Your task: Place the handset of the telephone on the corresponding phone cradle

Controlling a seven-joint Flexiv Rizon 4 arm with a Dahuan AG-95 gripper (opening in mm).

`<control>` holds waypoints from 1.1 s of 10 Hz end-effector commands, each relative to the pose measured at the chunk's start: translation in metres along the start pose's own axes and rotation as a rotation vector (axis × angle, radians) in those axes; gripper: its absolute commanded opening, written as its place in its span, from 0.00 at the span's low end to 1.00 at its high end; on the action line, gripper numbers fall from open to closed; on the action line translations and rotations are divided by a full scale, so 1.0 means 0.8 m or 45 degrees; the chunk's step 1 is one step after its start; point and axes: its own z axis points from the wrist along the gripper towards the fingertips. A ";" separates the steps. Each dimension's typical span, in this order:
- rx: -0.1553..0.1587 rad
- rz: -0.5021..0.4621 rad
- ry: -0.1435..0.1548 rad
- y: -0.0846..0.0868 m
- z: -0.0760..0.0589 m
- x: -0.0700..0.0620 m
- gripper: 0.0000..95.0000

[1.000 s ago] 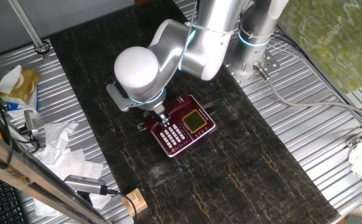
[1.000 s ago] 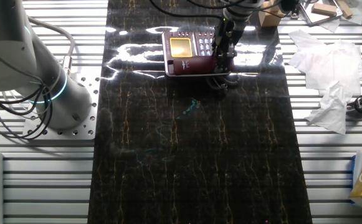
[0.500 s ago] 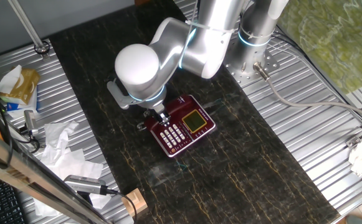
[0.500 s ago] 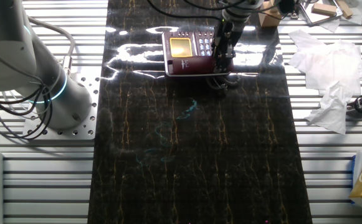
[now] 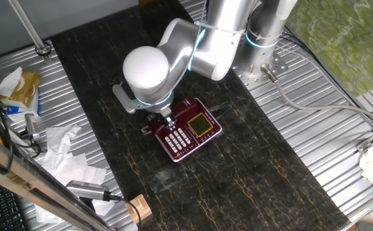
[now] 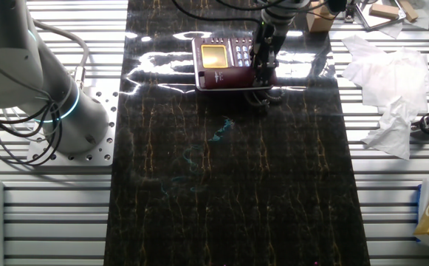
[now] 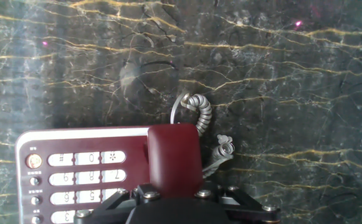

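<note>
The telephone (image 5: 190, 132) sat on the dark marbled table (image 6: 236, 192), and everything else could be placed from it; its yellow-green display (image 5: 201, 124) lay on the half toward the arm's base (image 5: 258, 64), its white keypad (image 5: 178, 137) on the half away from it. The gripper (image 6: 263, 65) hung directly over the keypad-side edge of the telephone, the arm's big white joint (image 5: 147, 74) just above it. In the hand view the handset (image 7: 174, 158) stood out from between the fingers as a dark red bar right beside the keypad (image 7: 81, 177), over the strip where the phone cradle (image 6: 266, 74) runs; the fingers looked closed on it, though their tips were hidden under the hand's black housing (image 7: 187, 205), so whether the handset rested in the cradle or just above it I could not tell. The curly cord (image 7: 200, 115) spilled onto the table just past the handset's far end. Well away from the telephone, off the table's edge, lay crumpled white tissues (image 6: 391, 96), and on the table at its edge a small wooden block (image 5: 138, 208).
</note>
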 end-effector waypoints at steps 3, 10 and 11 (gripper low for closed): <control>-0.036 0.042 -0.004 0.011 0.000 0.005 0.00; -0.038 0.029 -0.016 0.011 0.002 0.007 0.00; -0.041 0.029 -0.019 0.010 0.003 0.007 0.00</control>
